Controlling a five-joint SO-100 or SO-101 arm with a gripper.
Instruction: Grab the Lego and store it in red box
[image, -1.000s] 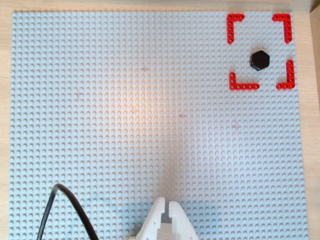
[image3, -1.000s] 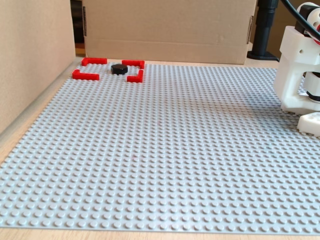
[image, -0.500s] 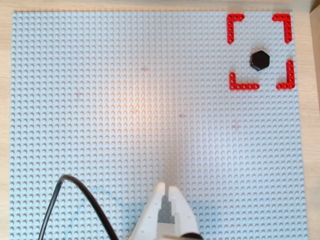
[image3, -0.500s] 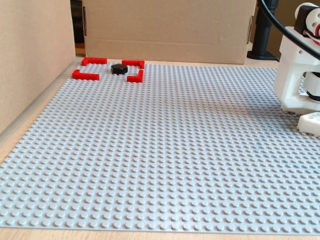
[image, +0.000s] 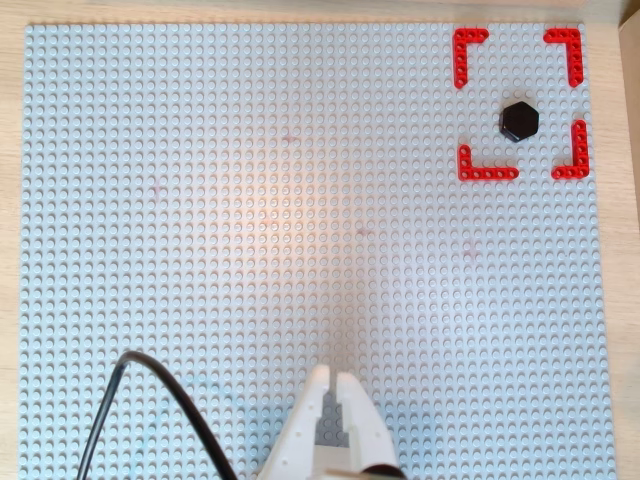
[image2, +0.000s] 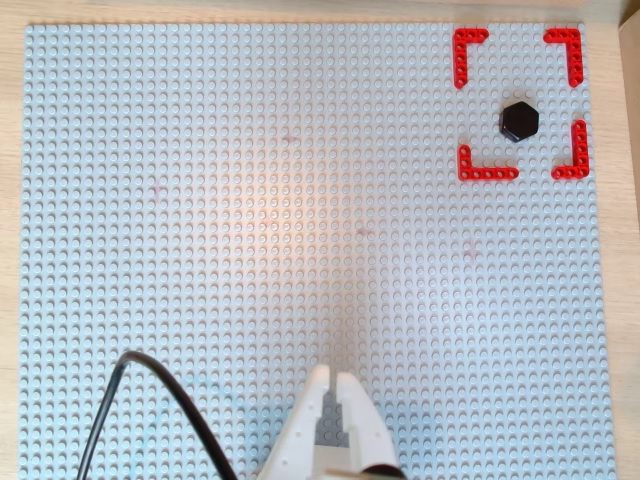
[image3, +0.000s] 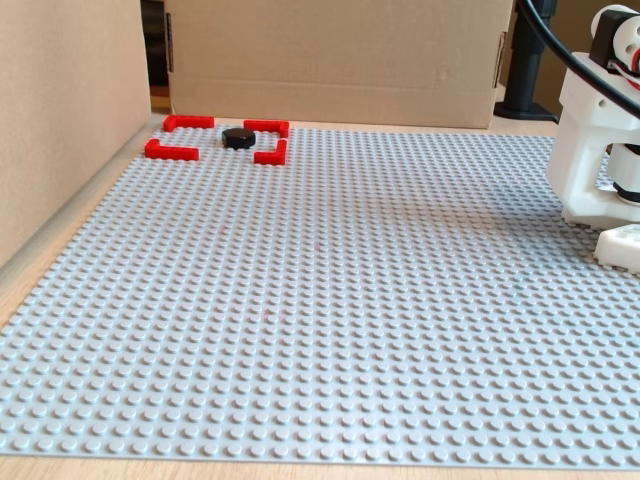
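Observation:
The Lego (image: 519, 121), a small glossy black hexagonal piece, rests on the studs inside the red box (image: 488, 174), a square outline of four red L-shaped brackets at the top right of both overhead views. It sits near the middle of the square, apart from the brackets. The fixed view shows the Lego (image3: 238, 138) and the red box (image3: 170, 152) at the far left. My gripper (image: 333, 372) is at the bottom middle of both overhead views (image2: 333, 372), far from the box. Its white fingers are together and empty.
The large grey studded baseplate (image: 250, 200) covers most of the table. A black cable (image: 160, 385) loops over its lower left. In the fixed view, cardboard walls stand behind (image3: 330, 50) and left (image3: 60, 120) of the plate, and the white arm body (image3: 598, 130) stands at the right.

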